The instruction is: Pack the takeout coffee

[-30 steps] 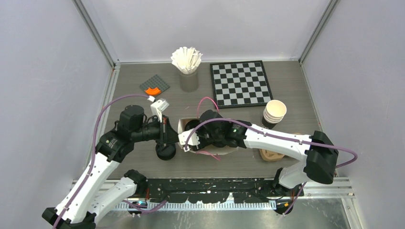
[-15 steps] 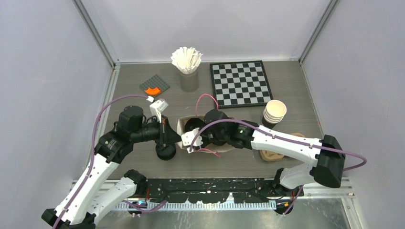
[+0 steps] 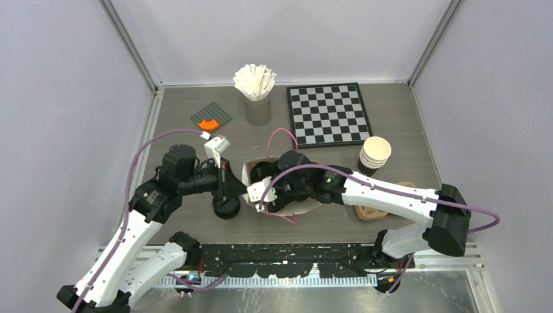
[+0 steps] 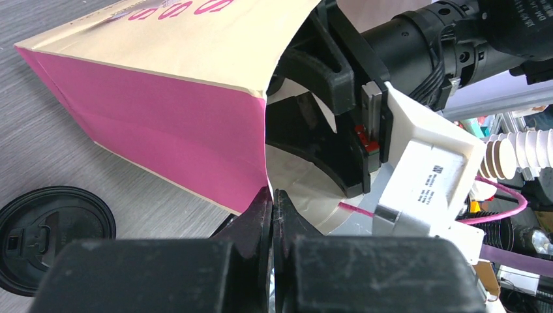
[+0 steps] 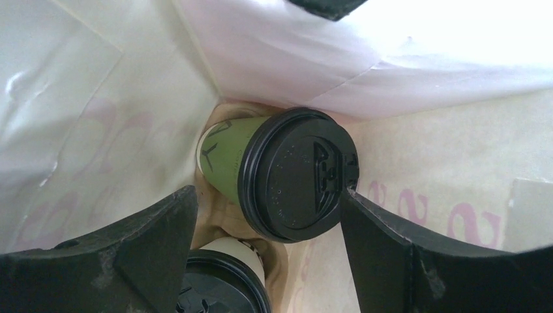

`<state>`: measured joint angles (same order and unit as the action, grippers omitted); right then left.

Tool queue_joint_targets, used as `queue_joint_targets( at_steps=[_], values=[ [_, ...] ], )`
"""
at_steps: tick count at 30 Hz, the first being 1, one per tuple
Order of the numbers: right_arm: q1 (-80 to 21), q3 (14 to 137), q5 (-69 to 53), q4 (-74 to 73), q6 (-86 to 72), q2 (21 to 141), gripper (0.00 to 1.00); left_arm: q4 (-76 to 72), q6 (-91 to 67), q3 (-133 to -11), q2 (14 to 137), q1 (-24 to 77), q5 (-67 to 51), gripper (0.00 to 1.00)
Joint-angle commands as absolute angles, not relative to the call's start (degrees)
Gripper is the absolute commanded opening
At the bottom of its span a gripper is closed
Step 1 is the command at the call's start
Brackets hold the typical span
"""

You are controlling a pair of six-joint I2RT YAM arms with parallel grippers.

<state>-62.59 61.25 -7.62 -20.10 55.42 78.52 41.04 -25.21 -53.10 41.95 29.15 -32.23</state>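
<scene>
While grey table (image 3: 189, 147) lies between pale walls (image 3: 59, 98) | left gripper (image 4: 272, 195) pinches bag (image 4: 163, 124) | right gripper (image 5: 261, 199) spread astride cup (image 5: 225, 156)

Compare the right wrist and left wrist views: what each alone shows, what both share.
Right wrist only: the paper bag's inside, with two lidded coffee cups, the right gripper open around one. Left wrist only: the bag's pink outer side, a loose black lid on the table, the left gripper shut on the bag's edge. Both: the bag itself.
</scene>
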Motion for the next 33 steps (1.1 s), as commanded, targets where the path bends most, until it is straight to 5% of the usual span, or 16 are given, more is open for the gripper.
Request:
queue_joint_targets(
  at_steps=[1, 12, 19, 33],
  values=[
    [-62.8, 62.0, -8.0, -18.2, 54.8, 80.3, 0.84, 39.7, -24.7, -53.2, 41.3, 29.3, -33.6, 0.0],
    [-62.7, 61.3, -4.2, -14.6, 53.4, 83.2, 0.78, 39.9, -25.2, -53.3, 41.3, 29.3, -33.9, 0.0],
    [-62.7, 60.0, -2.9, -13.2, 52.8, 83.0, 0.49, 39.4, -25.9, -53.3, 41.1, 29.3, -33.9, 0.0],
    [-62.7, 59.1, -4.5, -13.9, 53.8, 79.9, 0.16, 40.1, -25.5, -53.3, 41.1, 29.3, -33.1, 0.0]
  ],
)
